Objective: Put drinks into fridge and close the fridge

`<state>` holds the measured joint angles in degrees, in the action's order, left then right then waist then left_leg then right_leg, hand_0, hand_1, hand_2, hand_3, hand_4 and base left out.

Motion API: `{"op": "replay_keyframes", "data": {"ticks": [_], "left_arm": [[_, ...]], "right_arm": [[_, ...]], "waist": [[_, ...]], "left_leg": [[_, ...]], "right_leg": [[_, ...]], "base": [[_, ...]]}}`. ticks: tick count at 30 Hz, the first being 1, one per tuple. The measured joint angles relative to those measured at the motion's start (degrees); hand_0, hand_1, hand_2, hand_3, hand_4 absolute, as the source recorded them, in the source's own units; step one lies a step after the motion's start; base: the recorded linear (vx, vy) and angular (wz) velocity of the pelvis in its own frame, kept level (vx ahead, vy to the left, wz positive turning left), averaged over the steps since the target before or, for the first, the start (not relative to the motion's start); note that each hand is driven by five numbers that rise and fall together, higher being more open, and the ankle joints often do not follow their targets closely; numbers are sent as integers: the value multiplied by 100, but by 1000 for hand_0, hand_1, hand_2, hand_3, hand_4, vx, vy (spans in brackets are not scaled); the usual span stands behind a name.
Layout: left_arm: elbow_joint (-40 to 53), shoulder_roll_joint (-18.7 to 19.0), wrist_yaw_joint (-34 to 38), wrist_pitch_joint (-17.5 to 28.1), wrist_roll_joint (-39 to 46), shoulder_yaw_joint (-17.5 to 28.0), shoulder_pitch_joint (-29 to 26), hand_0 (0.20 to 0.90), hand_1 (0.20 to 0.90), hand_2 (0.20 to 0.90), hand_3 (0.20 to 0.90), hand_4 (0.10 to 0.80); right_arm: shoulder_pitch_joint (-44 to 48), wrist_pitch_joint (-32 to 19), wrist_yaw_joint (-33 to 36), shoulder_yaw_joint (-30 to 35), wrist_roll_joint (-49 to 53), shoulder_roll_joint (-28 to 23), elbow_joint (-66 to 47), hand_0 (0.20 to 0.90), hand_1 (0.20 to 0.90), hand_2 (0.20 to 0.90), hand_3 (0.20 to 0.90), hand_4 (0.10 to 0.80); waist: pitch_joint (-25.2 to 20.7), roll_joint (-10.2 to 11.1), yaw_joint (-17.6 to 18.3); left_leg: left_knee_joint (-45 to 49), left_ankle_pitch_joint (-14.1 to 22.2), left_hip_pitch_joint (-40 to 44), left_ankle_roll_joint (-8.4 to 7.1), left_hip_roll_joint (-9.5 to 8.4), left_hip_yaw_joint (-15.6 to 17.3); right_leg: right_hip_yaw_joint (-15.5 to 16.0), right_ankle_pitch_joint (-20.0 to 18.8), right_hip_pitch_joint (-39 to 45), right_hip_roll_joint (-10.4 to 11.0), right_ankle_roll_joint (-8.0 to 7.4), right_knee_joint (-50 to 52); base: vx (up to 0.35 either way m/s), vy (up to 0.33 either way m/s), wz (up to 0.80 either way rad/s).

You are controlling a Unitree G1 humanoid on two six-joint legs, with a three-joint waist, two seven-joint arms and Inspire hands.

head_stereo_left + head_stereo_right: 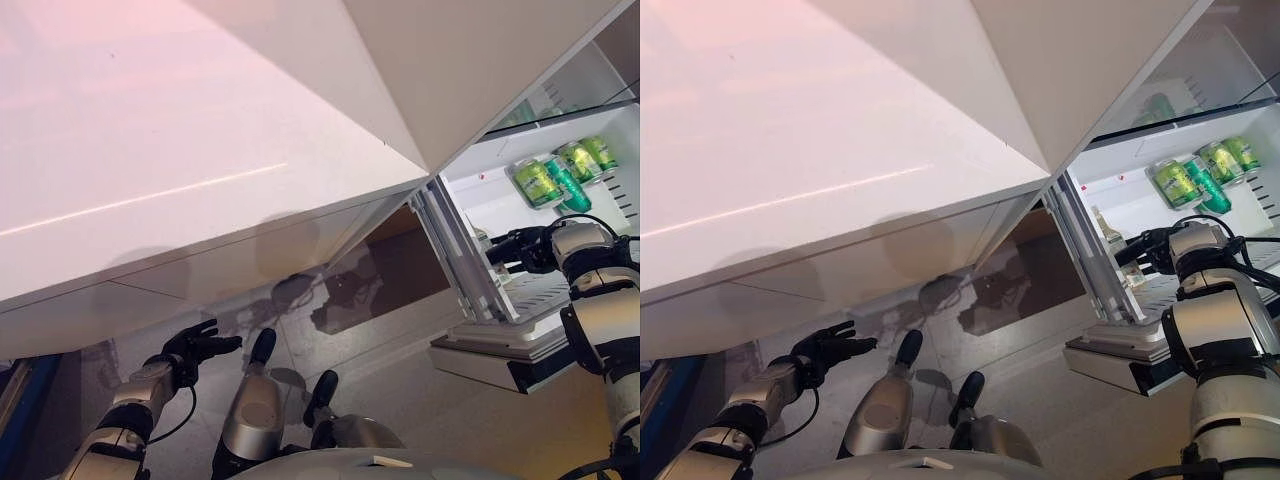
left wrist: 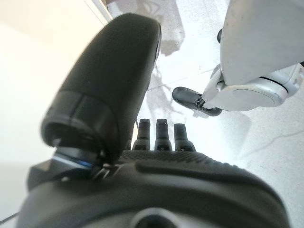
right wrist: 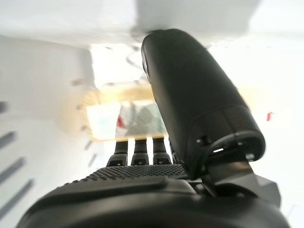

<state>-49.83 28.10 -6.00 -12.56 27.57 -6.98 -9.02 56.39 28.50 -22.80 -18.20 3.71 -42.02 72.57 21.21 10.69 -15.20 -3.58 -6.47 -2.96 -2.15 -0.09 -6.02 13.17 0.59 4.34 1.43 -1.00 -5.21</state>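
Fingers of my right hand (image 1: 1150, 250) are open near a pale yellowish bottle (image 3: 107, 121) inside the open fridge (image 1: 520, 200), its long axis running away from my palm toward the back wall, while my left hand (image 1: 200, 347) hangs spread outside, far from it.

Head pair tilted, looking down, sharing the open fridge (image 1: 520, 250) at frame right. Wrist views very close: left faces floor (image 2: 266, 142), right faces fridge interior.
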Motion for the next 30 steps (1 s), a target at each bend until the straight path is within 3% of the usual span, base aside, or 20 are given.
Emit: {"op": "replay_keyframes", "data": {"ticks": [6,11,21,25,30], "left_arm": [[-294,-35,-214,9,5,-3,34,900,900,900,900,800],[-328,-161,-339,23,54,4,251,900,900,900,900,800],[-474,-647,-621,43,160,208,703,900,900,900,900,800],[-553,-888,-712,212,55,305,920,900,900,900,900,800],[-545,-1180,-738,388,-80,450,1204,900,900,900,900,800]], "right_arm": [[6,-439,751,218,676,-81,-611,900,900,900,900,800],[-85,-692,1524,303,981,-556,-2162,900,900,900,900,800],[-1777,-1366,2767,1926,1087,-802,-5404,900,900,900,900,800],[-2794,-2032,3218,2508,1097,-744,-6579,900,900,900,900,800],[-3857,-3253,3804,3231,1087,-178,-7713,900,900,900,900,800]], "waist": [[-12,-155,176],[-39,-530,434],[-425,-939,1051],[-609,-1062,1328],[-781,-1123,1653]], "left_leg": [[-2,-2,32,4,-13,37],[-31,-17,153,25,-27,139],[-145,3,440,66,-3,318],[-147,24,479,76,10,427],[-150,54,531,84,23,529]], "right_leg": [[-34,-20,16,18,-14,0],[-139,-49,72,48,-28,0],[-396,-49,208,43,-29,0],[-487,-51,208,39,-30,0],[-624,-71,196,35,-35,-1]], "base": [[8,98,-3],[22,101,-10],[25,43,-12],[-19,-1,-12],[-60,-16,-14]]}}
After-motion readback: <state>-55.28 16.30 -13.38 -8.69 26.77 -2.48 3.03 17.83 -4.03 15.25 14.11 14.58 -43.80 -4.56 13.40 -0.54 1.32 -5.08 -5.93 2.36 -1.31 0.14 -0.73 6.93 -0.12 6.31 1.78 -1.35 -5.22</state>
